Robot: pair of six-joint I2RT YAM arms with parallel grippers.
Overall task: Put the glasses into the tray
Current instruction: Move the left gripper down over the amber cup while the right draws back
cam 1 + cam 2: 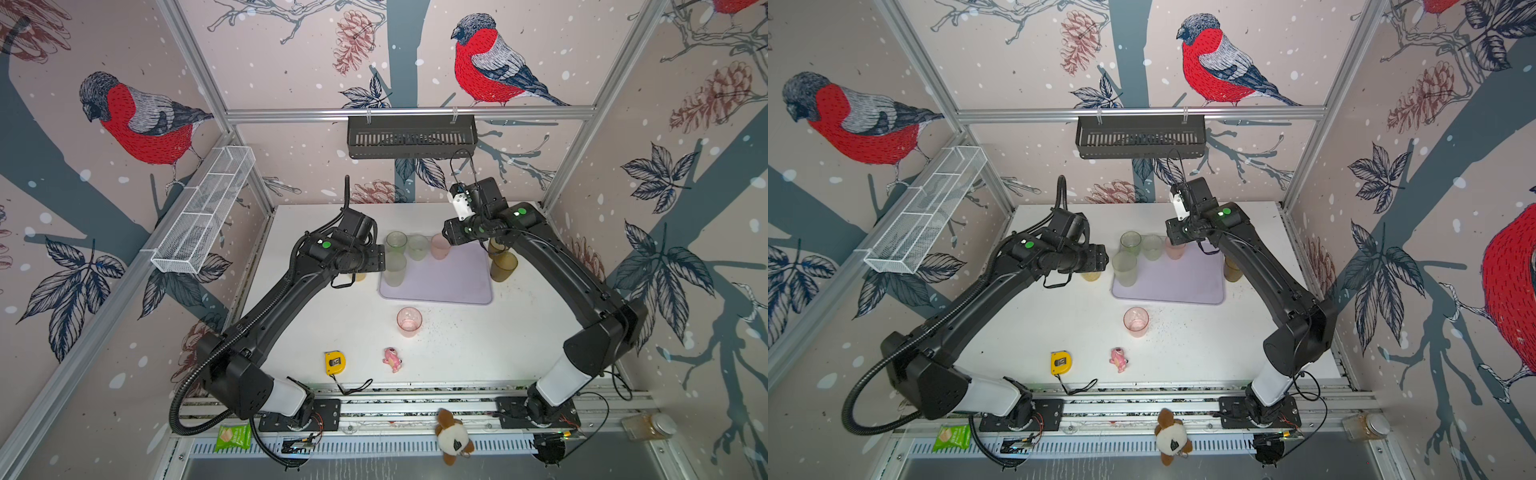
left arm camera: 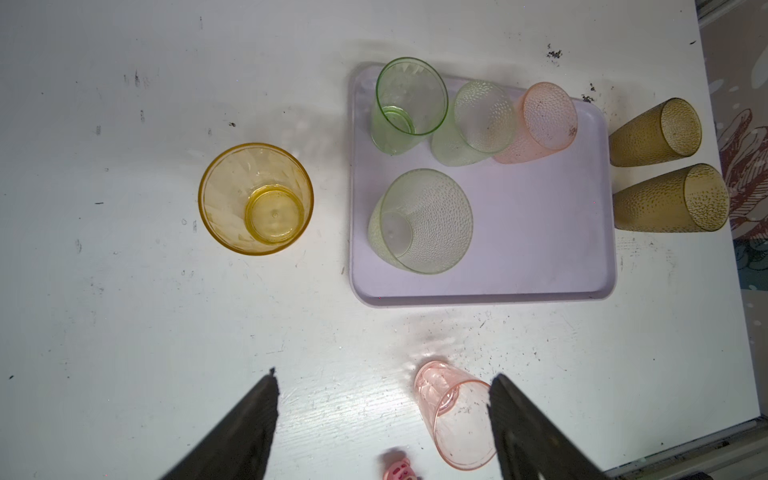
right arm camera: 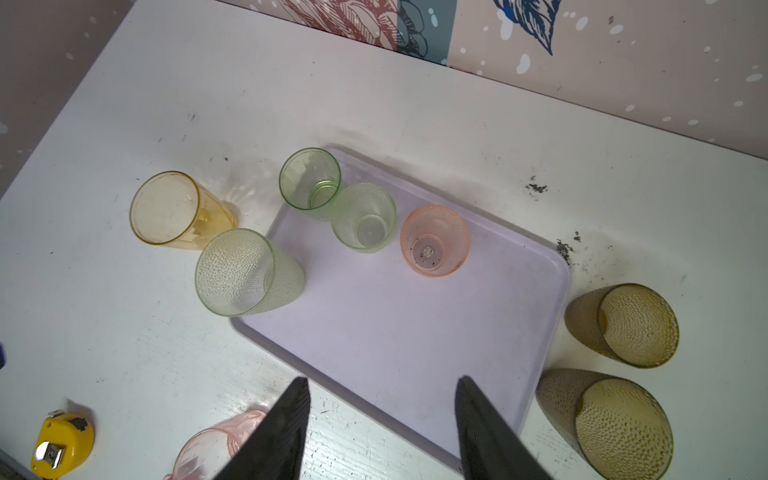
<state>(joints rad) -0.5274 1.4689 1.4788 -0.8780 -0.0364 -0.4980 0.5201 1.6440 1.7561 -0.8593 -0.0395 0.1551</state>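
**Both hands are hanging open**

The left hand [image 2: 384, 374] and the right hand [image 3: 383, 379] are hanging wide, holding nothing. Four translucent plastic glasses [image 3: 434, 241] are standing in the flat lavender plastic tray [image 3: 395, 332]; four more are standing around it on the white desk [image 2: 124, 291].

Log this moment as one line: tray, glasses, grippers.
tray: four glasses in | outside: amber glass, two brown glasses, smooth pink glass | left gripper: open, empty | right gripper: open, empty
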